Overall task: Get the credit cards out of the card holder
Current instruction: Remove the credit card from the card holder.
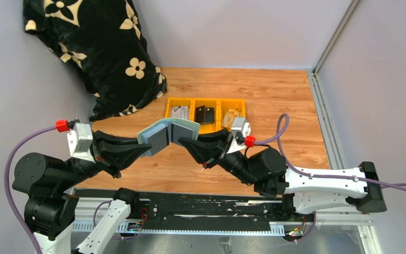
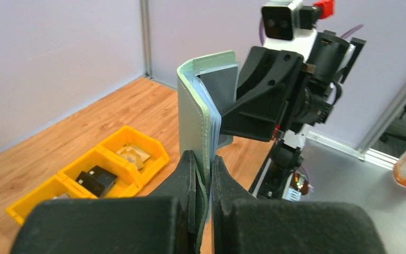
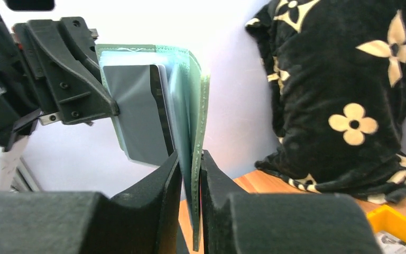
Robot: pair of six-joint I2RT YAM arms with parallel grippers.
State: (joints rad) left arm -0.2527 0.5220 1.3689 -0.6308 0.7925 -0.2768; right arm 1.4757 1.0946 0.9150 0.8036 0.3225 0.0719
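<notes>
Three yellow bins (image 1: 206,99) on wooden tabletop (image 1: 275,95); black flower-patterned blanket (image 1: 95,47) in far-left corner.

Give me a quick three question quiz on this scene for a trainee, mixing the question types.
1. Which grippers clamp the card holder?
2. True or false: the card holder is folded shut.
3. Count the yellow bins behind it: A two, B three, C five.
Key: 1 only the left gripper; 2 false, it is held open in the air; 3 B.
</notes>
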